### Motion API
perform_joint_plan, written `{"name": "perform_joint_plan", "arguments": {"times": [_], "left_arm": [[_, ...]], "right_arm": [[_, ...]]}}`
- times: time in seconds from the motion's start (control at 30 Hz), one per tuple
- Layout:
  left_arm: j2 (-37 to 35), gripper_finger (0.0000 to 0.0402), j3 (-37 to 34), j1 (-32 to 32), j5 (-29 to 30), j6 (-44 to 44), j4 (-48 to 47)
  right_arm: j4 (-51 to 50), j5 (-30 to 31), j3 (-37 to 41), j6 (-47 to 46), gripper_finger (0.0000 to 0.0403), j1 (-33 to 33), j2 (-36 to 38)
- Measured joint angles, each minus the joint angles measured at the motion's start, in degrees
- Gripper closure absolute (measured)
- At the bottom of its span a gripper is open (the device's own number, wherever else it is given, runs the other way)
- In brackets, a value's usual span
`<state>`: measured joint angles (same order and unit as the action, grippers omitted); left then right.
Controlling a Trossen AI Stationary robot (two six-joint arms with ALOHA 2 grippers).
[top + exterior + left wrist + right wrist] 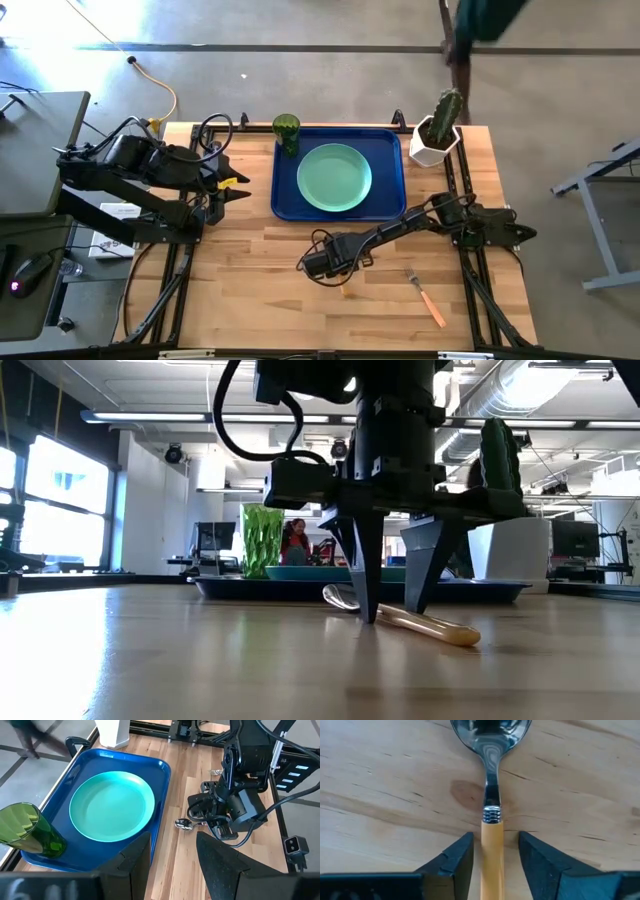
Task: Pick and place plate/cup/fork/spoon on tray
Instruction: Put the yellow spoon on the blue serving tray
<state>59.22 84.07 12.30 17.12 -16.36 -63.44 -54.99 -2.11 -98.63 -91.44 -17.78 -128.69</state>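
**A:** Start at your left. The left gripper [238, 187] hangs over the table beside the tray's left edge, fingers apart, nothing between them. You can leave it waiting.

**B:** And the tray [285, 205]?

**A:** The cup [287, 127] stands upright in its far left corner and the plate [334, 177] lies flat in the middle. Two done, as I judge it.

**B:** Then my right arm.

**A:** Your right gripper [491, 851] is down at the table just in front of the tray, fingers spread either side of the spoon [491, 795], straddling the orange-yellow handle by the metal collar. In the low view the tips reach the wood. It isn't clamped yet. The fork [426, 297] lies farther right, well apart, untouched.

**B:** What could bite me?

**A:** The handle is thin and lies flat. If you close with the tips riding high, I'd expect the spoon to squirt out or roll. Gripped near the collar, the bowl end may droop on the lift and catch the tray rim.

**B:** The surface?

**A:** Pale butcher-block wood, smooth. A cactus pot [436, 140] sits by the tray's far right corner. Beyond is an open workshop with windows and ceiling ducts, and a person [295, 542] far behind.
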Motion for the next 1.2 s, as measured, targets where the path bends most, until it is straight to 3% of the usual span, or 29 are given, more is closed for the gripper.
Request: {"name": "perform_joint_plan", "arguments": {"times": [0.3, 0.6, 1.2], "left_arm": [[0.01, 0.0254, 0.02, 0.0, 0.0, 0.0, 0.02], [0.0, 0.0255, 0.0, 0.0, 0.0, 0.0, 0.01], [0.02, 0.0255, 0.0, 0.0, 0.0, 0.02, 0.02]], "right_arm": [[-0.22, -0.35, 0.02, -2.47, 0.03, 0.2, -0.1], [0.01, -0.13, 0.02, -3.02, 0.0385, 0.15, -0.14], [-2.9, 4.78, -4.56, -2.58, 0.0387, -1.09, -0.58]]}}
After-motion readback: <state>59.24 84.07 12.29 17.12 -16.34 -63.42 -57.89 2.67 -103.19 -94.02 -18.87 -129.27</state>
